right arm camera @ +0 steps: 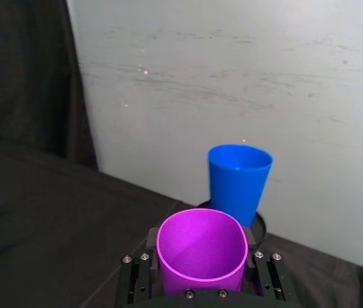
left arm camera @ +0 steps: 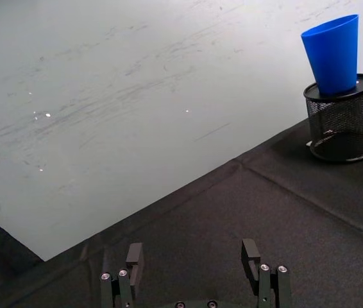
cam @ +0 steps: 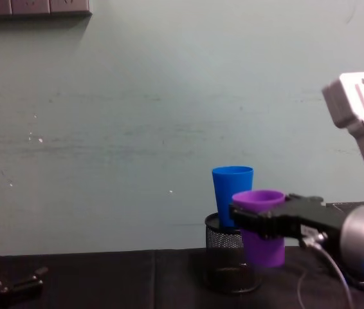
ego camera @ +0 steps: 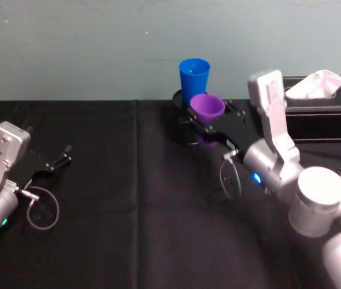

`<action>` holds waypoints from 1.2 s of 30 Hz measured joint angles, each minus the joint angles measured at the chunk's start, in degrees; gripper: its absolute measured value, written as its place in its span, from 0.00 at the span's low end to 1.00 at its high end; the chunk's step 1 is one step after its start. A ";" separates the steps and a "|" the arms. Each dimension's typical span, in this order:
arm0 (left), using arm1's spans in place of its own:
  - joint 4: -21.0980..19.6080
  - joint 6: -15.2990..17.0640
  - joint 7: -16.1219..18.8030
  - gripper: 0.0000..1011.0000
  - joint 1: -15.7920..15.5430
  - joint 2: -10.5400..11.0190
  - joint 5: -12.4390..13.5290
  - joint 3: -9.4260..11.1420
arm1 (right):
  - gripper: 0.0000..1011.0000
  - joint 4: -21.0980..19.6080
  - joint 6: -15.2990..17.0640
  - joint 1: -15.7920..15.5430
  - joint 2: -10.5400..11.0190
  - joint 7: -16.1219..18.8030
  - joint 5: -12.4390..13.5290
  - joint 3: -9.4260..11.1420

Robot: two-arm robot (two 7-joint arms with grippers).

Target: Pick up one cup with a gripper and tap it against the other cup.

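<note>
At the head view's center, the right gripper (ego camera: 209, 127) grasps the purple cup (ego camera: 206, 108) just beside the blue cup (ego camera: 194, 78) on the black mesh holder (left arm camera: 343, 117), while the left gripper (ego camera: 59, 161) rests released at lower left.

Table (ego camera: 128, 229): black cloth cover w/ a seam running front to back approx. centre, another crossing it near the far edge; backs onto a pale wall.

On it:
- Mesh holder (left arm camera: 343, 122), black, cylindrical, far side right of centre seam. Upright. Blue cup (left arm camera: 334, 52) stands on its top, upright.
- Tissue box (ego camera: 321, 108), black, far right corner, near the holder but apart; white tissue poking out the top.
- Left gripper (ego camera: 56, 161), near left edge, low at the cloth; contact w/ cloth can't be told. Jaws apart, nothing between.
</note>
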 joint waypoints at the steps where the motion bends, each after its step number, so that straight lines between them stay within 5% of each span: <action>1: 0.00 0.00 0.00 0.99 0.00 0.00 0.00 0.00 | 0.72 -0.83 0.00 -0.75 0.21 0.00 -0.09 0.01; 7: 0.00 0.00 0.00 0.99 0.00 0.00 0.00 0.00 | 0.72 -7.64 -1.42 -8.73 2.36 0.44 0.11 0.51; 16: 0.00 0.00 0.00 0.99 0.00 0.00 0.00 0.00 | 0.72 -9.54 -7.08 -15.53 3.27 1.31 0.54 0.67; 24: 0.00 0.00 0.00 0.99 0.00 0.00 0.00 0.00 | 0.72 -2.48 -14.26 -15.02 0.98 1.46 -0.13 0.48; 33: 0.00 0.00 0.00 0.99 0.00 0.00 0.00 0.00 | 0.72 2.26 -16.81 -13.32 -0.85 2.24 -0.26 0.61; 36: 0.00 0.00 0.00 0.99 0.00 0.00 0.00 0.00 | 0.79 2.55 -16.76 -13.19 -1.14 2.32 -0.24 0.75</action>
